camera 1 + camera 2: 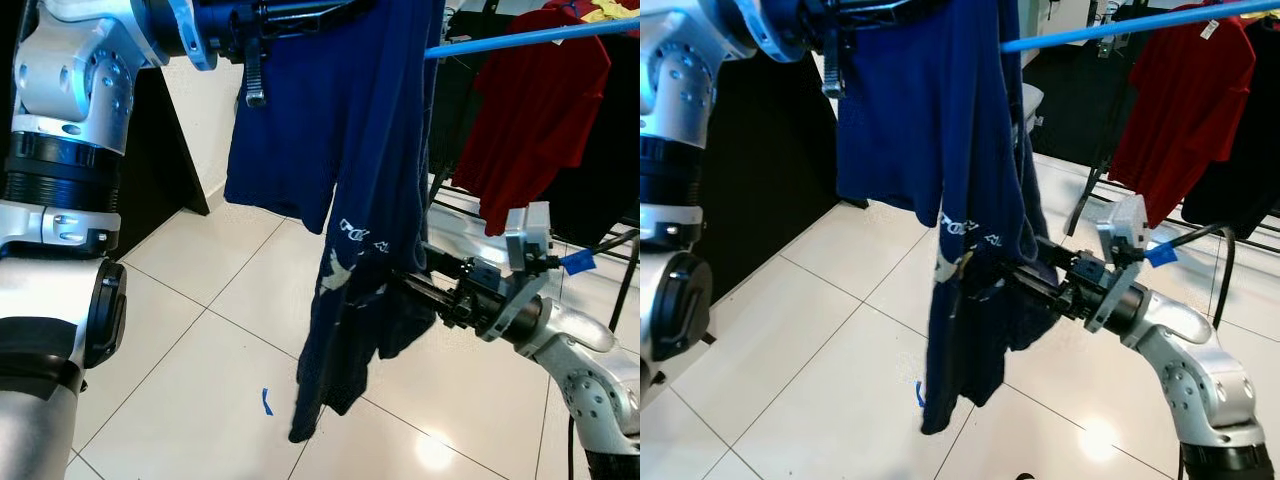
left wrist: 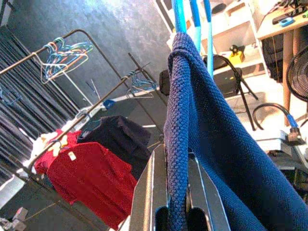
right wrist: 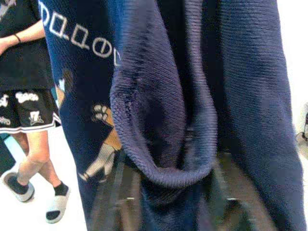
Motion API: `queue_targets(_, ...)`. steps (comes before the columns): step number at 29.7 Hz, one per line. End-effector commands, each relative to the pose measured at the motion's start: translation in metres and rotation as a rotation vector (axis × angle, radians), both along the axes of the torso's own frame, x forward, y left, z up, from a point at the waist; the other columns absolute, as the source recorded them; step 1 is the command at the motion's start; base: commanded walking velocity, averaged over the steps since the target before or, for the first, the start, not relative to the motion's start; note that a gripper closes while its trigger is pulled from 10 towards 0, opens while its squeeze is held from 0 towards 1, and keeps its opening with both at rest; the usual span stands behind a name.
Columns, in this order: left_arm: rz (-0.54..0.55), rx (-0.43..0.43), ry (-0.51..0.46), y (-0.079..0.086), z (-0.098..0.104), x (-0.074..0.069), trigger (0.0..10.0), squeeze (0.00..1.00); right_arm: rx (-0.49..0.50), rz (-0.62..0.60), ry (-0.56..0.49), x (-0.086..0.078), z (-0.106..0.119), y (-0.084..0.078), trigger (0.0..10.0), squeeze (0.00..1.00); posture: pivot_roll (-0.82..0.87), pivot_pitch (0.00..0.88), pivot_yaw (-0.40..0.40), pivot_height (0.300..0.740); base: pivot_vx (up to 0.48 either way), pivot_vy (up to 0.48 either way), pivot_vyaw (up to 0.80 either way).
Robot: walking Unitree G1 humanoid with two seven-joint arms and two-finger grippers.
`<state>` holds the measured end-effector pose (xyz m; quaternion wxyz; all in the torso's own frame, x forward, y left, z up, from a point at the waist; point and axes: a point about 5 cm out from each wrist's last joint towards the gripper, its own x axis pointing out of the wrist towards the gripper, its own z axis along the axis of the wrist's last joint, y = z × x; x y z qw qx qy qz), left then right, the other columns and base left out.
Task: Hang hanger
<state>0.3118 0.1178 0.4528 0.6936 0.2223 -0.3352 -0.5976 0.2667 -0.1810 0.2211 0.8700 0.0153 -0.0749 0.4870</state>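
A navy shirt (image 1: 300,150) with white print hangs from my raised left gripper (image 1: 300,15) at the top of the view. In the left wrist view the fingers (image 2: 154,192) are shut on a fold of the navy shirt (image 2: 202,125), and blue hanger bars (image 2: 195,19) rise beyond it. The blue hanger (image 1: 520,35) runs to the right, just behind the shirt's top. Lower down, my right gripper (image 1: 400,285) reaches into the shirt's lower part. Its fingers (image 3: 115,192) stand apart with a hanging fold (image 3: 163,144) between them.
A red shirt (image 1: 540,110) and dark clothes hang on the rail at the right, above a rack base. A dark cabinet (image 1: 160,170) stands at the left. A person's legs (image 3: 29,144) stand beyond the shirt. Blue tape (image 1: 266,402) marks the white tile floor.
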Motion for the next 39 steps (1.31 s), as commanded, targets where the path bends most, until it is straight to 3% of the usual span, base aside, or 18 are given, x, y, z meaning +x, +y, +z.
queue_targets(1,-0.017,-0.024,-0.050,0.001,0.013,-0.009,10.0,0.00,-0.008,0.004,-0.002,0.001,-0.002,0.001,0.0,0.00,0.02,0.117,0.081,0.740,0.000,0.000,0.00)
queue_targets(7,0.034,-0.016,-0.047,0.013,0.011,-0.005,10.0,0.00,-0.009,-0.043,-0.006,-0.006,0.001,-0.019,0.0,0.00,0.01,0.120,0.080,0.740,0.000,0.000,0.00)
queue_targets(22,0.079,0.010,-0.057,0.020,0.010,-0.002,10.0,0.00,-0.028,-0.096,-0.027,-0.007,0.005,-0.032,0.0,0.00,0.01,0.119,0.077,0.740,0.000,0.000,0.00)
queue_targets(23,0.100,0.069,-0.069,0.024,0.003,0.000,10.0,0.00,-0.027,-0.144,-0.056,-0.005,0.013,-0.043,0.0,0.00,0.01,0.120,0.076,0.740,0.000,0.000,0.00)
queue_targets(24,0.100,0.069,-0.069,0.024,0.003,0.000,10.0,0.00,-0.027,-0.144,-0.056,-0.005,0.013,-0.043,0.0,0.00,0.01,0.120,0.076,0.740,0.000,0.000,0.00)
queue_targets(26,0.142,0.219,-0.074,0.034,-0.023,0.006,10.0,0.00,0.002,-0.262,-0.141,-0.005,0.037,-0.070,0.0,0.00,0.00,0.122,0.074,0.740,0.000,0.000,0.00)
queue_targets(27,0.142,0.219,-0.074,0.034,-0.023,0.006,10.0,0.00,0.002,-0.262,-0.141,-0.005,0.037,-0.070,0.0,0.00,0.00,0.122,0.074,0.740,0.000,0.000,0.00)
queue_targets(28,0.160,0.291,-0.060,0.041,-0.040,0.009,10.0,0.00,0.039,-0.315,-0.192,-0.008,0.052,-0.087,0.0,0.00,0.00,0.122,0.072,0.740,0.000,0.000,0.00)
queue_targets(29,0.160,0.291,-0.060,0.041,-0.040,0.009,10.0,0.00,0.039,-0.315,-0.192,-0.008,0.052,-0.087,0.0,0.00,0.00,0.122,0.072,0.740,0.000,0.000,0.00)
queue_targets(31,0.188,0.345,-0.016,0.053,-0.062,0.014,10.0,0.00,0.094,-0.375,-0.260,-0.016,0.072,-0.109,0.0,0.00,0.00,0.124,0.067,0.740,0.000,0.000,0.00)
queue_targets(39,0.236,0.327,0.049,0.066,-0.078,0.018,10.0,0.00,0.100,-0.394,-0.288,-0.021,0.081,-0.115,0.0,0.00,-0.01,0.132,0.063,0.740,0.000,0.000,0.00)
